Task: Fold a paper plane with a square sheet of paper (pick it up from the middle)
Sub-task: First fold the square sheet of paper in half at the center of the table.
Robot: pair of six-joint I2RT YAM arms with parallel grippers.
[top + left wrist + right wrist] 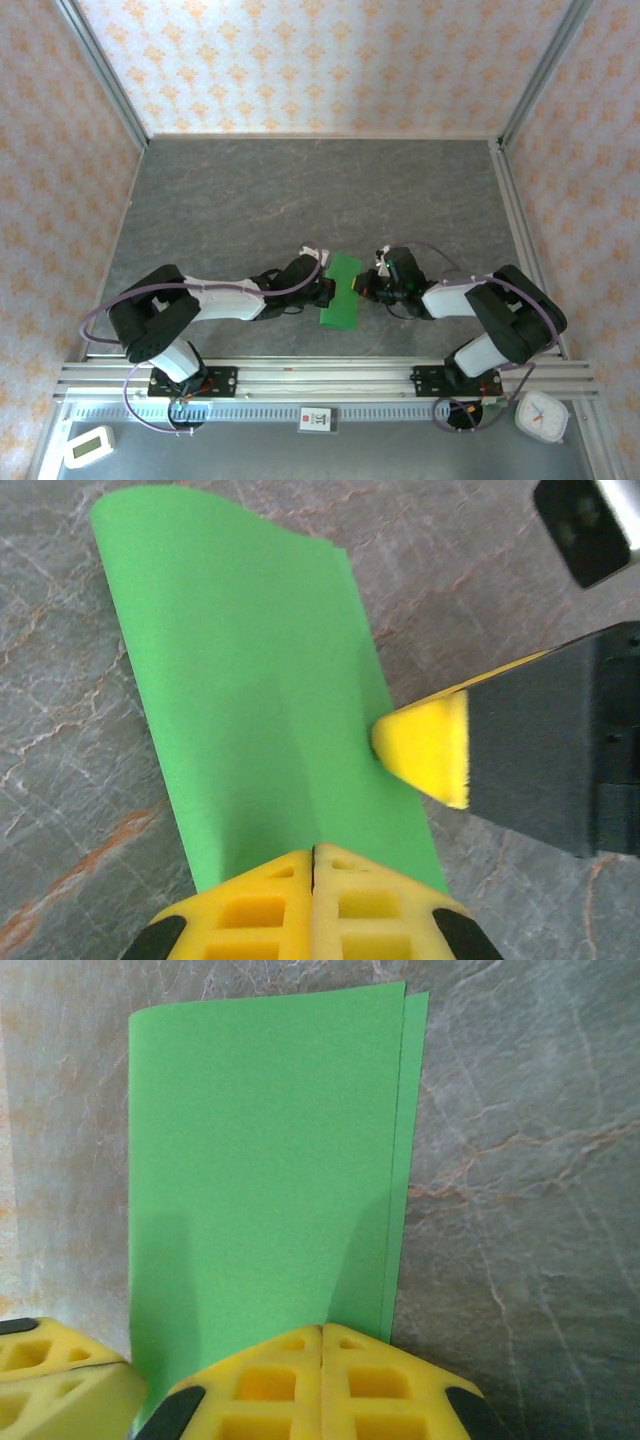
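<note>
**Ann:** Where is the green paper [340,291] seen?

**Ben:** It is seen near the front of the grey surface [300,190], right between the two arms. It is folded in half, so a long thin shape is made.

**Ann:** How can the fold be told?

**Ben:** In the right wrist view two layers are seen. On the right side, the top layer's edge is set just inside the bottom layer's edge. The rounded fold is on the left side.

**Ann:** What is done by the left end effector [323,289]?

**Ben:** Its yellow fingers [250,910] are pressed together. In its own view they are seen over the paper.

**Ann:** And the right end effector [362,285]?

**Ben:** It is closed too. In its own view the two yellow fingers [380,1385] are shut tight on top of the paper. In the left wrist view its yellow tip is seen touching the right-hand edge of the paper.

**Ann:** Is the paper lying flat?

**Ben:** That cannot be told. It may be lying down or lifted a little.

**Ann:** What else is seen?

**Ben:** A white clock [541,416] is seen by the right arm's base. A small white timer [88,446] is seen at the front left corner.
</note>
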